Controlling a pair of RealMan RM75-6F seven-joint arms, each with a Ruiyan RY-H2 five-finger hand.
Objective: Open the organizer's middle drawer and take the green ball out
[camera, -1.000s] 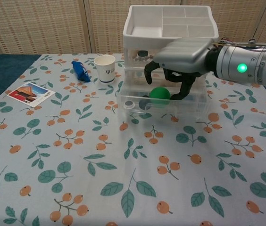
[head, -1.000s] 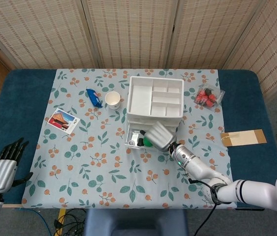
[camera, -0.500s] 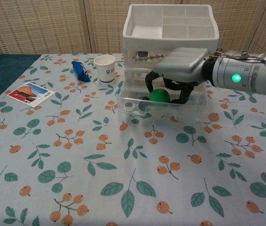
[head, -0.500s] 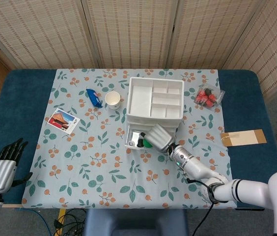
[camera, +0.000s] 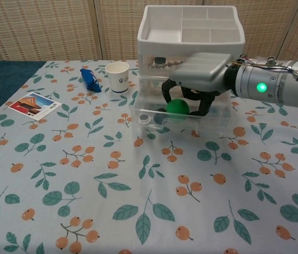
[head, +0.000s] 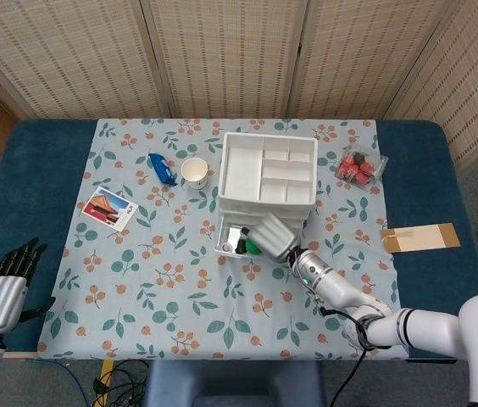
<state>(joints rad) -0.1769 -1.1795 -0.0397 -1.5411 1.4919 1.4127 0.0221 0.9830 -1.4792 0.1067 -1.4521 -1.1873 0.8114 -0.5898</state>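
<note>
Inside the organizer's [camera: 191, 32] pulled-out middle drawer [camera: 212, 119], your right hand [camera: 194, 79] has sunk lower; fingers now curl around the green ball [camera: 177, 106], grip unconfirmed. Left hand [head: 3, 288] idles open, well away.

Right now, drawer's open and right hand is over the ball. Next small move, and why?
Probably close the fingers on the green ball before lifting. In the chest view the right hand is down in the pulled-out drawer, its dark fingers curled on both sides of the ball, but a firm grip isn't evident and the ball looks low in the drawer.
</note>
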